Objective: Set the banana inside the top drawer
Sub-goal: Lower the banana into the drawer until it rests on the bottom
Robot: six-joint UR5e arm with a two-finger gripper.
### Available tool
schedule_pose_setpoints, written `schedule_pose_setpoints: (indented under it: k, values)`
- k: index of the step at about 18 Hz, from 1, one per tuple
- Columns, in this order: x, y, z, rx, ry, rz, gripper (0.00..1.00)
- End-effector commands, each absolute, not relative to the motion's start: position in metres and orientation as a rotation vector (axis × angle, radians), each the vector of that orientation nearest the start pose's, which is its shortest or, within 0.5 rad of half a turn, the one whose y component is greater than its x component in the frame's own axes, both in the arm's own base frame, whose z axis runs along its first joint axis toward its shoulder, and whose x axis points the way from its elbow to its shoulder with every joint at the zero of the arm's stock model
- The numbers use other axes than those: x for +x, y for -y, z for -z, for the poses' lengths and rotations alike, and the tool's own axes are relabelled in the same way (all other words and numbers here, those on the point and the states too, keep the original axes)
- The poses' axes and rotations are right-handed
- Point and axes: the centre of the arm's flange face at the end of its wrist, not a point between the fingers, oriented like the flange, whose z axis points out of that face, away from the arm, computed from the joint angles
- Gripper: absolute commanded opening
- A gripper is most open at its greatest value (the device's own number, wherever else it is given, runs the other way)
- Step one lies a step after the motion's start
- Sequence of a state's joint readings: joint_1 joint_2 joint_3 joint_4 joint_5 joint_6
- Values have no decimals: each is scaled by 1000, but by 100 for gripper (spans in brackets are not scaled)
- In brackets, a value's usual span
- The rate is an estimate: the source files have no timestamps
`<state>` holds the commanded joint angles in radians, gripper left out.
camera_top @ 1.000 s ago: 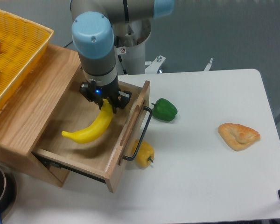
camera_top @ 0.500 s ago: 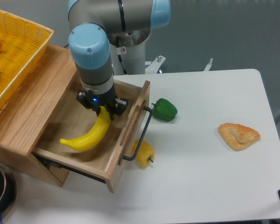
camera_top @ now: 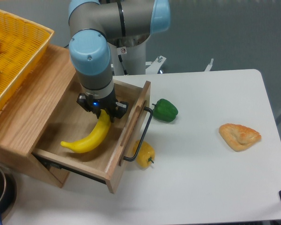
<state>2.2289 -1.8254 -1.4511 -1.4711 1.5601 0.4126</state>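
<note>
While gripper (camera_top: 103, 112) clasps banana (camera_top: 90, 138), top drawer (camera_top: 131, 129) open

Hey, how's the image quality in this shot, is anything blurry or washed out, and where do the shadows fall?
Fixed camera view: sharp overall, with even, soft overhead light. The white table is bright but not blown out. A soft shadow lies under the banana on the floor of the top drawer, and the gripper area is dark, though its fingertips still show. Edges crop the yellow basket.
</note>
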Motion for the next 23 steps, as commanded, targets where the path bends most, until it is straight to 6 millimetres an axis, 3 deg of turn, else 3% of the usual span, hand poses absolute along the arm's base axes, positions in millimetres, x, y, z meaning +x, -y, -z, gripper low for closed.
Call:
schedule_pose_setpoints:
  k: [2, 9, 23]
  values:
    - [-255, -551, -417, -3144, 386, 44, 19]
    - [-255, -552, -415, -3146, 386, 49, 40]
    - [-252, -554, -416, -3146, 371, 44, 57]
